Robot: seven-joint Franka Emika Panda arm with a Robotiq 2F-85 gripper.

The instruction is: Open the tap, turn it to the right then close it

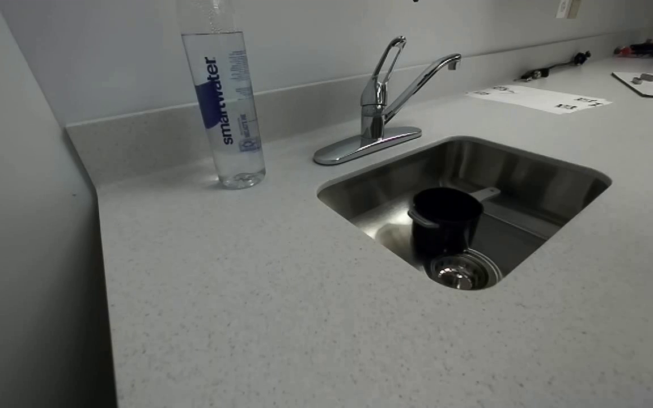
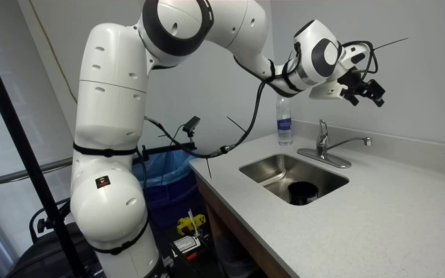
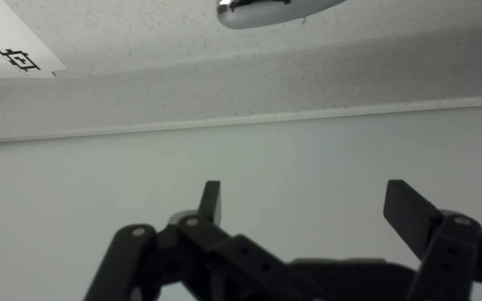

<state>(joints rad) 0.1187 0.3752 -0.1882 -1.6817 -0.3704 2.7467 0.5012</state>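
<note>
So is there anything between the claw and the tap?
Just air, it seems: in an exterior view, nothing shows between the claw and the tap but the wall and backsplash behind.

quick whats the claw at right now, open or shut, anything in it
Claw: open, nothing between its fingers, up in the air and not touching the tap.

In an exterior view I see 1 bottle (image 1: 227, 107) upper left, 1 pot (image 1: 445, 229) in the sink (image 1: 525, 173) mid-right.
</note>
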